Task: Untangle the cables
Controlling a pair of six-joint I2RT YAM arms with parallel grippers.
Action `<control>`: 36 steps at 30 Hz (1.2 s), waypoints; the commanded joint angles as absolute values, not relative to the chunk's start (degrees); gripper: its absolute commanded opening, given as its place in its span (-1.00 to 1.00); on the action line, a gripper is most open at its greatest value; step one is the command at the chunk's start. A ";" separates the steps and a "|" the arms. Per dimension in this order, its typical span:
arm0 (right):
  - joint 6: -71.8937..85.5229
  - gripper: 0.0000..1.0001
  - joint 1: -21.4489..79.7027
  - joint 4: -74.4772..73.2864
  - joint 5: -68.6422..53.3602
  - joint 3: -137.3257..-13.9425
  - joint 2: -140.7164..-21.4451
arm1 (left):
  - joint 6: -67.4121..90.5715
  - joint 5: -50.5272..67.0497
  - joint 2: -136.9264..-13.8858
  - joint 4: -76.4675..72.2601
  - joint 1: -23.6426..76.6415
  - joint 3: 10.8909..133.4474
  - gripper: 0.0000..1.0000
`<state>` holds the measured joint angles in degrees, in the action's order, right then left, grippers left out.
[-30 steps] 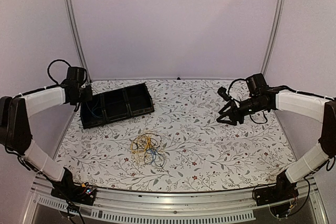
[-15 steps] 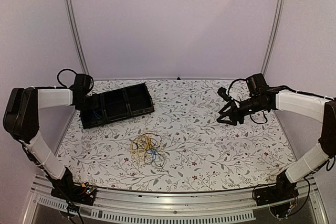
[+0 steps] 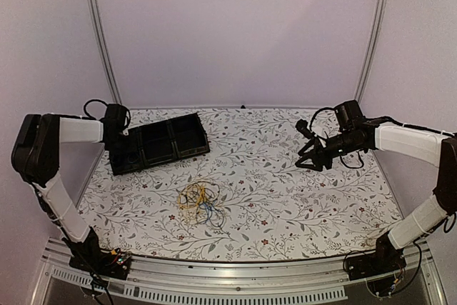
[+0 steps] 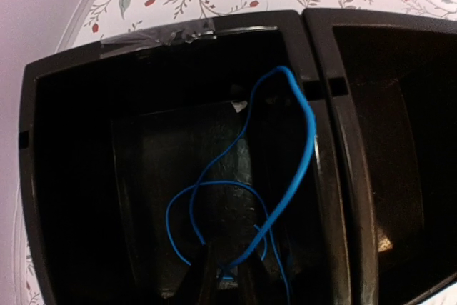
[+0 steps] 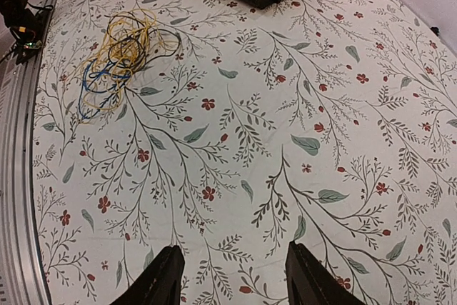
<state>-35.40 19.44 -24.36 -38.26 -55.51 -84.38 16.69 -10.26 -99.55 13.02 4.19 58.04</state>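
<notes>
The left fingers are down inside the end compartment of the black tray and look drawn narrow onto the low loop of a blue cable, though black on black in the wrist view makes that pinch hard to confirm. This cable lies alone in the compartment, its tall arch leaning on the divider wall. The rest of the cables, a yellow, blue and dark tangle, sits on the desk in front of the tray, apart from it. The right fingers hang half open and empty above bare desk, well apart from the tangle. The risk I see is the springy arch: let go carelessly and it may flip over the divider or out of the tray. Later, tugging one strand could drag the whole tangle.
</notes>
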 commanded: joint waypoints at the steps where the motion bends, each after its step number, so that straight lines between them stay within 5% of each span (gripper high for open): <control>1: -35.95 0.06 19.26 -25.00 -38.23 -55.36 -84.20 | 16.82 -10.55 -95.12 21.60 2.84 62.36 -0.32; 9: -36.20 0.06 19.34 -25.39 -37.64 -55.59 -84.96 | 16.34 -9.76 -80.77 26.15 1.47 61.71 0.10; 13: -36.47 0.05 19.53 -25.49 -37.24 -55.72 -85.25 | 16.23 -8.46 -78.47 26.12 1.45 62.35 0.14; 18: -36.69 0.06 19.77 -25.84 -37.58 -55.68 -85.34 | 15.30 3.86 -75.86 21.93 4.73 60.51 -0.05; 27: -37.68 0.03 21.28 -26.39 -37.97 -56.07 -87.89 | 10.97 12.61 -67.95 16.92 25.73 52.73 -0.18; 36: -39.43 -0.34 36.46 -26.28 -34.57 -58.95 -92.28 | 19.75 10.51 -69.86 16.82 44.28 44.43 -0.38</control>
<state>-38.00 29.04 -25.78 -36.47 -55.77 -90.17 15.00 12.40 -67.85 16.64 37.71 46.65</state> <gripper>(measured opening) 0.367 0.326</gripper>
